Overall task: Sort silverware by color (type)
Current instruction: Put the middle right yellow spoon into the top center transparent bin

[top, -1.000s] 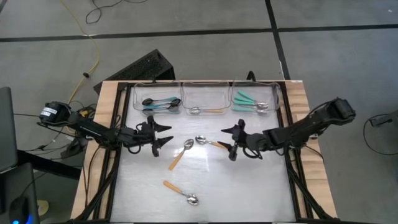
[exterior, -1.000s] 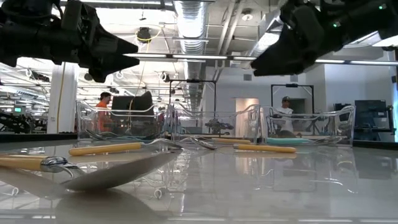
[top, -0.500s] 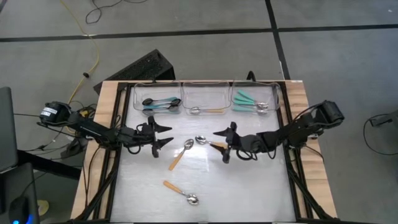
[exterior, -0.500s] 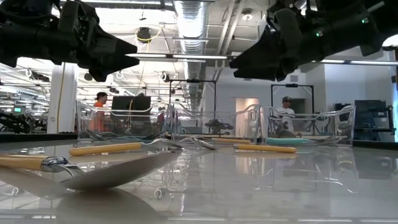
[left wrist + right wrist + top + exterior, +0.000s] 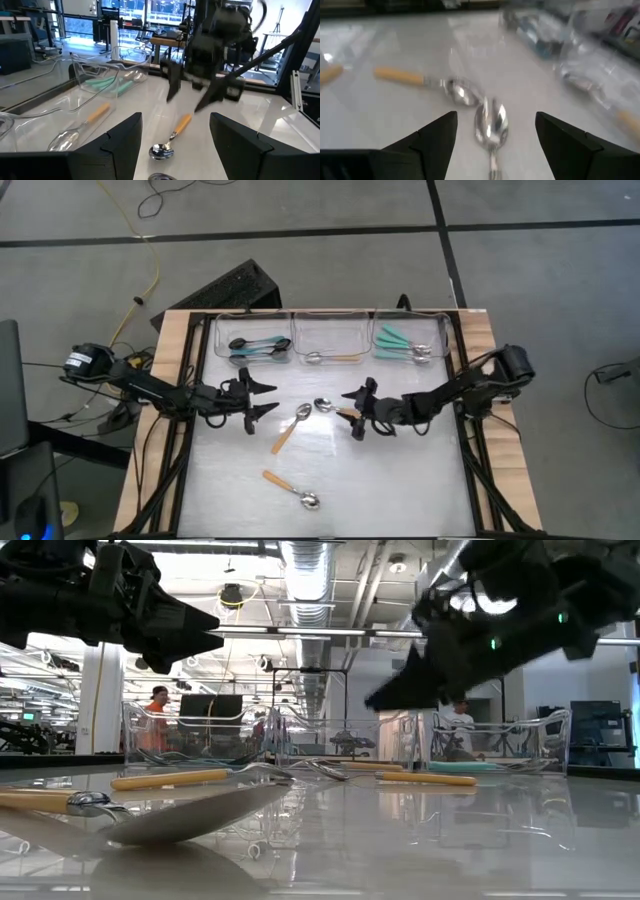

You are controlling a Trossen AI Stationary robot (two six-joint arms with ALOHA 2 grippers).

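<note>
Currently I have the counter (image 5: 400, 490) under both arms, with three clear bins along its far edge. The left bin (image 5: 252, 337) holds the blue-handled spoons (image 5: 258, 346), the middle bin (image 5: 333, 335) one orange-handled spoon (image 5: 332, 358), the right bin (image 5: 411, 335) the teal-handled spoons (image 5: 398, 342).

Three orange-handled spoons lie loose on the counter: one near the centre (image 5: 291, 428), one toward the near edge (image 5: 291, 489), one under my right arm (image 5: 337, 409).

Right claw (image 5: 357, 409), fingers apart and empty, sits above that last spoon; the right wrist view shows its bowl between the fingers. Left claw (image 5: 263, 397) waits, fingers apart, just left of centre.

Judged step: picking an orange spoon for the middle bin. The next move calls for lowering the right claw onto the handle and closing squarely, since the spoon lies flat and may skid.
</note>
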